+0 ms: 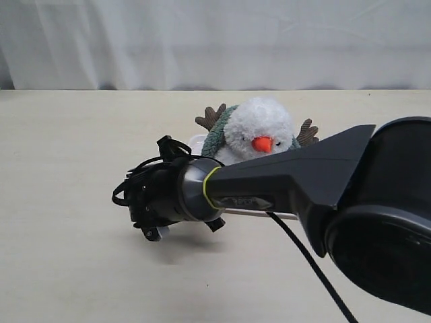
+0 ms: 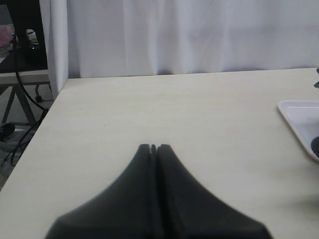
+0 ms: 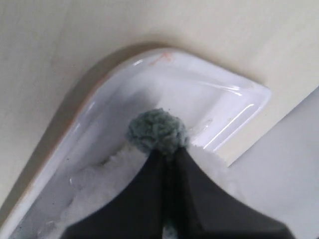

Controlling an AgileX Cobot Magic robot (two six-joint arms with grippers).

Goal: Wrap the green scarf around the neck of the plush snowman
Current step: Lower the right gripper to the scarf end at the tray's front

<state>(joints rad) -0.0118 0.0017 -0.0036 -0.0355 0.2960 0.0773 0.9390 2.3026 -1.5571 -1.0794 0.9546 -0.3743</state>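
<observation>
Right end effector clamps shut on green scarf tip.
I fear the shallow pinch slips, or pulling topples the plush snowman.

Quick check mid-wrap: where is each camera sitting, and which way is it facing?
Exterior: low over the table, facing the curtain; plush snowman behind the right arm.
Left wrist: looks along the table toward the curtain; left gripper shut.
Right wrist: looks down into the white tray; right gripper pinching the green scarf.
Shared: both wrist views show the tray.
</observation>
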